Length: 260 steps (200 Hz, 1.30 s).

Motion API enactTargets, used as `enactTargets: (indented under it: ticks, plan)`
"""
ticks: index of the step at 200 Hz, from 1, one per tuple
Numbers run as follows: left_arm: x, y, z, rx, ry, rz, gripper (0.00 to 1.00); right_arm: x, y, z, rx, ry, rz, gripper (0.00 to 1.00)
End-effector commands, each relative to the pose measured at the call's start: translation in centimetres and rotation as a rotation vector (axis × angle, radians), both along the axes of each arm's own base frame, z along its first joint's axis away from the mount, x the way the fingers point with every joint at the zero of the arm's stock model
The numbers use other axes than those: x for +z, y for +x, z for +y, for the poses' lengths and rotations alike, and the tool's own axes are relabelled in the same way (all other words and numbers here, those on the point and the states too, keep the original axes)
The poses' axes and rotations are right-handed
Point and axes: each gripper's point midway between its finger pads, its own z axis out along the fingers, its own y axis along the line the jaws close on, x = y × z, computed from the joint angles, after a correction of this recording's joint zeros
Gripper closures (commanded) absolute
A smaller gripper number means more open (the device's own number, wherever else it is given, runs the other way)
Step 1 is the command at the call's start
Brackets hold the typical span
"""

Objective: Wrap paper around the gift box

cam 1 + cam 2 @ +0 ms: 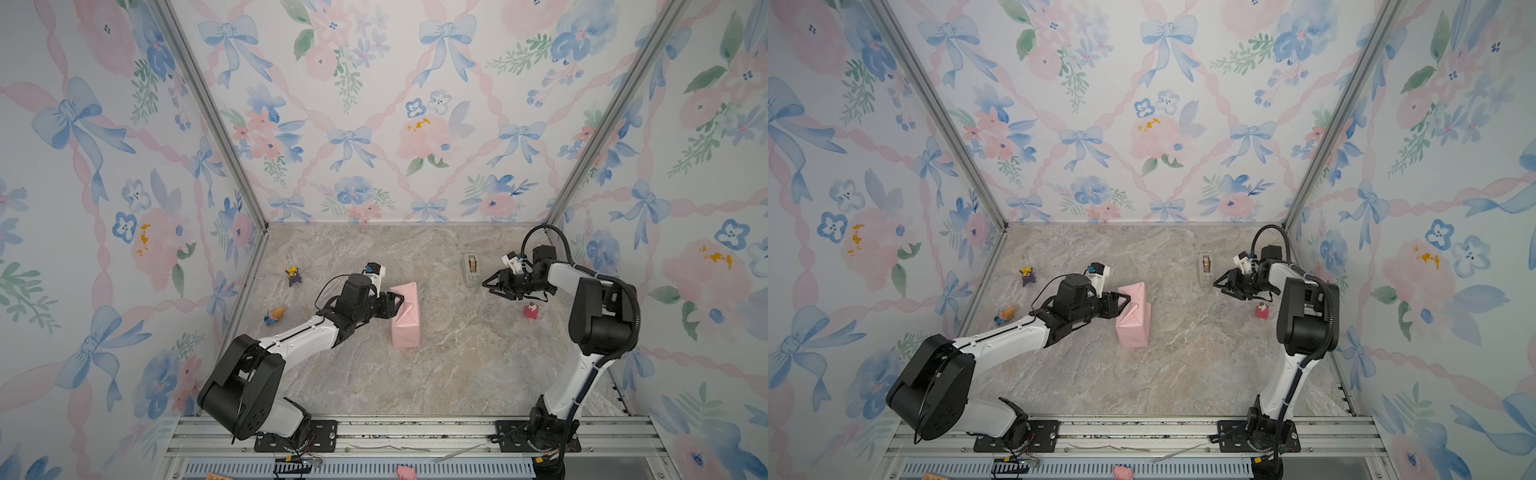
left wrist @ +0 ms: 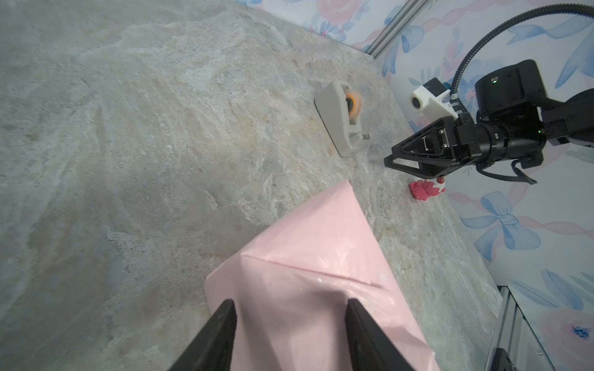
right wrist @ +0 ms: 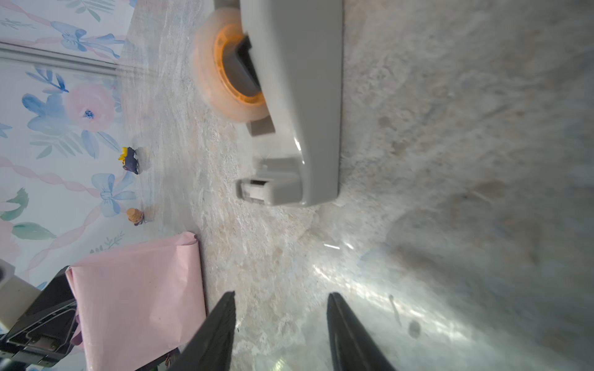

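The paper (image 1: 405, 318) (image 1: 1134, 318) shows its pale pink face, folded into a long parcel in the middle of the table; the gift box is hidden inside it. My left gripper (image 1: 398, 300) (image 1: 1126, 300) (image 2: 291, 305) is at the parcel's far left corner. Its jaws stand apart over the folded end, and pink paper (image 2: 321, 257) spreads beyond both fingers. My right gripper (image 1: 487, 286) (image 1: 1218, 286) (image 3: 281, 295) is open and empty above bare table. It sits just in front of the grey tape dispenser (image 1: 471, 270) (image 3: 299, 112), well right of the parcel (image 3: 138, 289).
A small red figure (image 1: 531, 311) (image 2: 424, 189) stands near the right arm. A purple and yellow toy (image 1: 294, 276) and an orange toy (image 1: 275, 314) lie at the left. Flowered walls close the table on three sides, and a metal rail (image 1: 415, 432) runs along the front.
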Motion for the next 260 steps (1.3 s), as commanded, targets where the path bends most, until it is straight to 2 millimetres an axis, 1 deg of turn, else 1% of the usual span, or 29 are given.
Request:
enactTargets:
  ticks: [1,18,43,67,84,123,131,144,184,203,220,231,248,260]
  plan:
    - [-4.4,-1.3,2.5,0.047,0.155,0.107,0.44,-2.0,1.4,0.8,0.087,-0.107,-0.034,0.5]
    - [-4.3,-1.2,2.7,0.054,0.162,0.104,0.44,-3.0,1.4,1.4,0.135,-0.142,-0.024,0.51]
    - [-4.1,-1.0,2.6,0.053,0.164,0.096,0.44,-3.9,1.9,0.9,0.144,-0.23,-0.041,0.5]
    - [-4.3,-1.0,2.6,0.053,0.165,0.101,0.44,-3.9,2.5,0.3,0.147,-0.301,-0.067,0.49]
    - [-4.4,-1.0,2.6,0.052,0.167,0.104,0.44,-3.5,2.7,-0.4,0.132,-0.34,-0.085,0.5]
    - [-4.3,-0.9,2.5,0.052,0.166,0.102,0.44,-2.0,2.0,-0.7,0.118,-0.335,-0.133,0.5]
    - [-4.3,-0.9,2.5,0.052,0.165,0.102,0.44,-2.0,1.9,-0.9,0.118,-0.334,-0.137,0.5]
    - [-4.4,-0.9,2.5,0.05,0.167,0.103,0.44,-2.7,1.8,-1.0,0.124,-0.339,-0.12,0.5]
    - [-4.1,-0.8,2.5,0.05,0.168,0.093,0.44,-4.4,1.9,0.7,0.188,-0.29,-0.089,0.51]
    - [-4.1,-0.7,2.5,0.05,0.168,0.091,0.44,-4.6,2.5,0.9,0.184,-0.261,-0.094,0.54]
    - [-4.1,-0.7,2.5,0.049,0.172,0.09,0.44,-4.4,2.8,1.3,0.198,-0.245,-0.095,0.53]
    - [-4.0,-0.7,2.6,0.052,0.171,0.088,0.44,-4.4,2.7,1.9,0.223,-0.225,-0.086,0.53]
    - [-3.9,-0.6,2.7,0.057,0.172,0.084,0.44,-4.7,2.0,2.7,0.262,-0.204,-0.052,0.54]
    - [-3.9,-0.7,2.7,0.057,0.173,0.083,0.44,-4.8,1.5,2.8,0.272,-0.199,-0.037,0.55]
